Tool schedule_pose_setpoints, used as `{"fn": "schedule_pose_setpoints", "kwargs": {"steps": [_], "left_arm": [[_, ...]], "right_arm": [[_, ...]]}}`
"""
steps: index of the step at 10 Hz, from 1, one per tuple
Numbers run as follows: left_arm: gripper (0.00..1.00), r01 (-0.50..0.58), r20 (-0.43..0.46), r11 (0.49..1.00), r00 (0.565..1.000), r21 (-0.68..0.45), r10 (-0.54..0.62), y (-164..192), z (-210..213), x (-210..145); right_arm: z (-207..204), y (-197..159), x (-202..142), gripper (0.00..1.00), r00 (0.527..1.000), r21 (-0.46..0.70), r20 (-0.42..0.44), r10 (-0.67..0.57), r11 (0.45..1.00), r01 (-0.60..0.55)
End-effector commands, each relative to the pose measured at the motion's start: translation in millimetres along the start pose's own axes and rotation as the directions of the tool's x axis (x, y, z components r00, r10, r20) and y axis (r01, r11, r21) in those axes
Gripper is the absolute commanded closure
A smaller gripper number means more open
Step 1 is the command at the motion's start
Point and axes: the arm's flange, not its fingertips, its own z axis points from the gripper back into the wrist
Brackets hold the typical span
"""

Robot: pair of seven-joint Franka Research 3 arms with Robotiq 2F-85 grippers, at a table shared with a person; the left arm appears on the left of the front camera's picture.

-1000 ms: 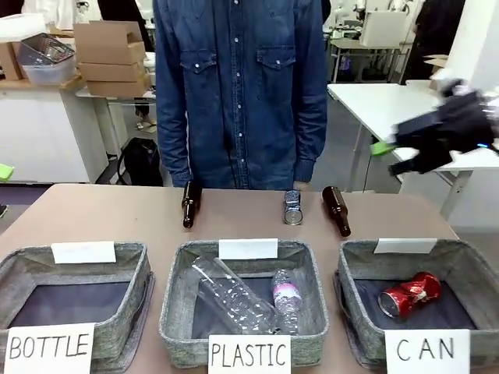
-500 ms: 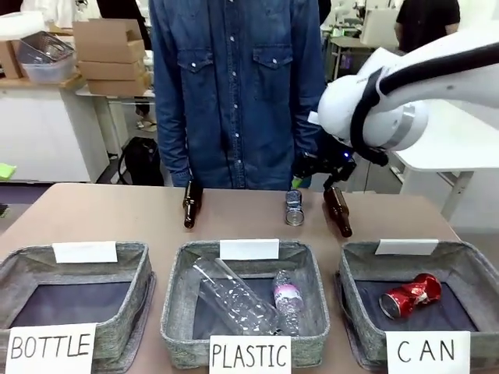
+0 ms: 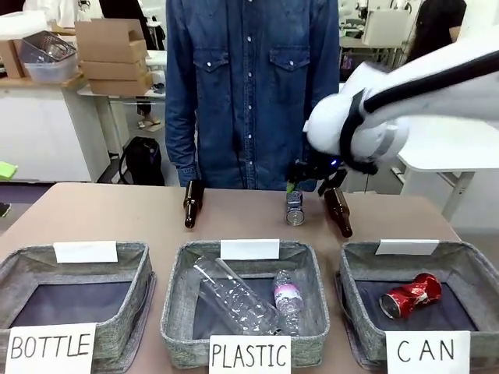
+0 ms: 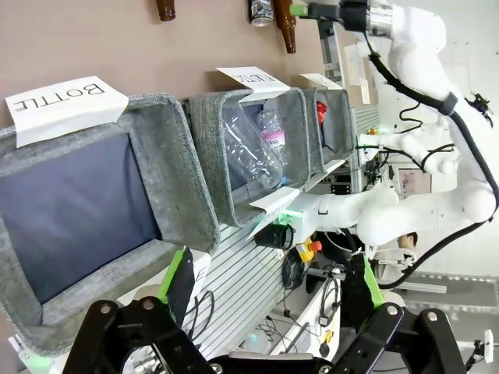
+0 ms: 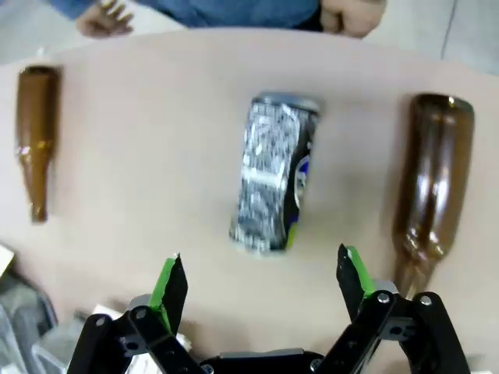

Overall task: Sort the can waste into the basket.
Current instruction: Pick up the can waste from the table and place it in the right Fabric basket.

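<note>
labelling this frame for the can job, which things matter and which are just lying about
For the job: silver can on the table under the open right pincer; red can in the CAN basket.
Lying about: two brown bottles; PLASTIC basket with clear bottles; BOTTLE basket.

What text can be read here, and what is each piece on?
"BOTTLE": left sign on the left basket.
"PLASTIC": middle sign on the middle basket.
"CAN": right sign on the right basket.
Print on the silver can: too blurred to read.
Pink label on the small plastic bottle: too small to read.
</note>
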Motion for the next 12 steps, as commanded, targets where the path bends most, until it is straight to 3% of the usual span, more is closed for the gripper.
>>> {"fn": "schedule_pose_setpoints", "kwargs": {"steps": [1, 4, 5, 6, 7, 8, 9, 10, 12], "left_arm": [[0.0, 0.019, -0.002, 1.0, 1.0, 0.002, -0.019, 1.8, 1.5, -2.0], [0.0, 0.019, -0.002, 1.0, 1.0, 0.002, -0.019, 1.8, 1.5, -2.0], [0.0, 0.019, -0.002, 1.0, 1.0, 0.002, -0.019, 1.8, 1.5, -2.0], [0.0, 0.019, -0.002, 1.0, 1.0, 0.002, -0.019, 1.8, 1.5, -2.0], [0.0, 0.019, -0.002, 1.0, 1.0, 0.002, -0.019, 1.8, 1.5, -2.0], [0.0, 0.019, -0.002, 1.0, 1.0, 0.002, -0.019, 1.8, 1.5, -2.0], [0.0, 0.019, -0.002, 1.0, 1.0, 0.002, -0.019, 1.8, 1.5, -2.0], [0.0, 0.019, -0.002, 1.0, 1.0, 0.002, -0.019, 1.8, 1.5, -2.0], [0.0, 0.019, -0.002, 1.0, 1.0, 0.002, -0.019, 1.8, 1.5, -2.0]], "right_arm": [[-41.7, 23.2, 30.6, 0.0, 0.998, -0.105, -0.019, -0.059, 0.993, 0.057], [-84.2, 25.0, 29.2, 0.0, 0.994, -0.197, -0.076, -0.073, 0.979, 0.056], [-83.8, 26.0, 26.3, 0.0, 0.996, -0.181, -0.067, -0.065, 0.982, 0.052], [-81.5, 25.3, 25.3, 0.59, 0.995, -0.182, -0.076, -0.059, 0.982, 0.044], [-81.3, 24.2, 25.4, 0.59, 0.995, -0.19, -0.083, -0.057, 0.981, 0.041], [-81.9, 23.6, 25.1, 1.0, 0.995, -0.193, -0.087, -0.055, 0.98, 0.037], [-82.4, 23.0, 25.3, 0.64, 0.994, -0.198, -0.093, -0.055, 0.98, 0.036], [-82.6, 21.5, 25.2, 1.0, 0.993, -0.199, -0.099, -0.061, 0.979, 0.04], [-82.7, 16.8, 23.7, 1.0, 0.992, -0.192, -0.108, -0.069, 0.98, 0.047]]}}
